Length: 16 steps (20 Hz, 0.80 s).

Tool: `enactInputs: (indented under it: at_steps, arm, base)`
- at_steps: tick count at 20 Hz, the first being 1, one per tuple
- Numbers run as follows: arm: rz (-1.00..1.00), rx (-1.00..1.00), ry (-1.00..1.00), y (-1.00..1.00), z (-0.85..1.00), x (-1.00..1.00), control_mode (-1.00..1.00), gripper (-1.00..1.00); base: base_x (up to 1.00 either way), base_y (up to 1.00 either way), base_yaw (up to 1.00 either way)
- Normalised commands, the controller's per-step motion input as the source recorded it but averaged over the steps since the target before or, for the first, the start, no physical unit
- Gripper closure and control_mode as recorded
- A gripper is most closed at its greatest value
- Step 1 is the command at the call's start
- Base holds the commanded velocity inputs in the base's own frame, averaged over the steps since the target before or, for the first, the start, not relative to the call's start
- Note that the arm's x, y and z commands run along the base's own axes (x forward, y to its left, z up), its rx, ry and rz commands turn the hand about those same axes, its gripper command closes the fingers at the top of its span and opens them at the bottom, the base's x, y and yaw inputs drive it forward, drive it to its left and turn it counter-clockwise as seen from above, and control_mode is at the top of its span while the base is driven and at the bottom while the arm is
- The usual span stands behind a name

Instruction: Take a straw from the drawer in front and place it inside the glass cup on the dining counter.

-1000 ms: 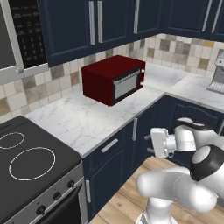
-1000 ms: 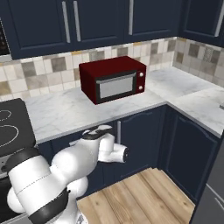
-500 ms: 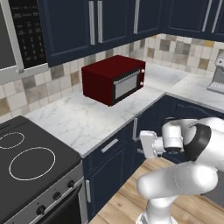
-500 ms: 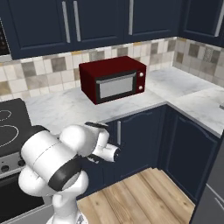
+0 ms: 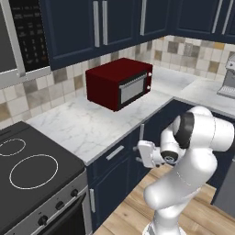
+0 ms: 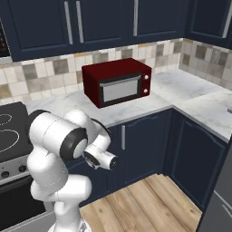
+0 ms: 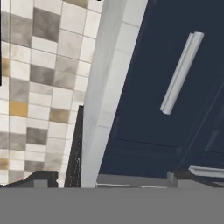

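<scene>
Early stage: drawer (image 5: 115,153) w/ handle (image 7: 181,72) sitting shut, pincer (image 5: 139,153) gaping wide & empty, facing it; all steps pending.

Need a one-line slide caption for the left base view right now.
Arm's open gripper faces the closed drawer under the marble counter, red microwave behind.

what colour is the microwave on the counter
Dark red, with a grey window in its door; the microwave shows best in the right base view.
</scene>
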Motion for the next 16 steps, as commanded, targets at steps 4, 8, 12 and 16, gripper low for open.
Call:
enactInputs:
  at_steps: [4,8,12,16]
  arm:
    - [-0.02,0.01,-0.04,0.11,-0.23,0.34,-1.00,-1.00]
    - [-0.01,0.01,-0.01,0.07,-0.25,0.35,-1.00,-1.00]
    - [-0.01,0.01,0.00,0.09,-0.30,0.33,-1.00,-1.00]
    - [-0.01,0.00,0.00,0.16,-0.30,0.34,-1.00,-1.00]
  base:
    - [0.00,0.00,0.00]
    - [0.00,0.00,0.00]
    - [0.00,0.00,0.00]
    - [0.00,0.00,0.00]
